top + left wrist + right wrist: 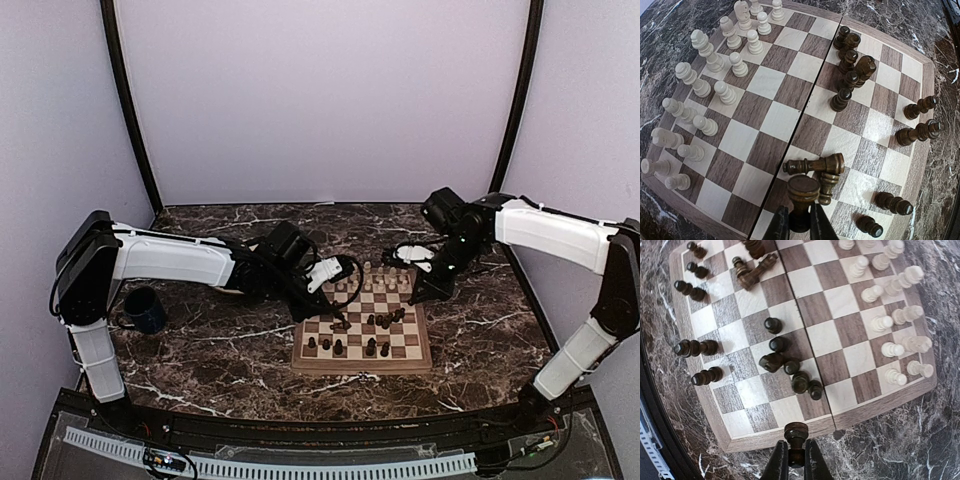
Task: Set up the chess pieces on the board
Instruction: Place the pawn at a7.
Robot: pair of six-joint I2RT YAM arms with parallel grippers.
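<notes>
The board [360,367] lies mid-table. Pale chess pieces [715,62] stand in two rows along its far side. Dark chess pieces [850,65] stand bunched near the middle, and others [917,132] are spread along the near rows. Two dark pieces [817,165] lie toppled across each other. My left gripper [798,215] is shut on the stem of a dark piece [802,189], held over the board's left part just beside the toppled pair. At the board's right edge my right gripper [796,452] is shut on another dark piece [796,432], above the tan border [780,435].
A dark blue mug [145,310] stands on the marble table [220,340] to the left of the board, near the left arm's elbow. Purple walls close in the back and sides. A black rail runs along the near edge.
</notes>
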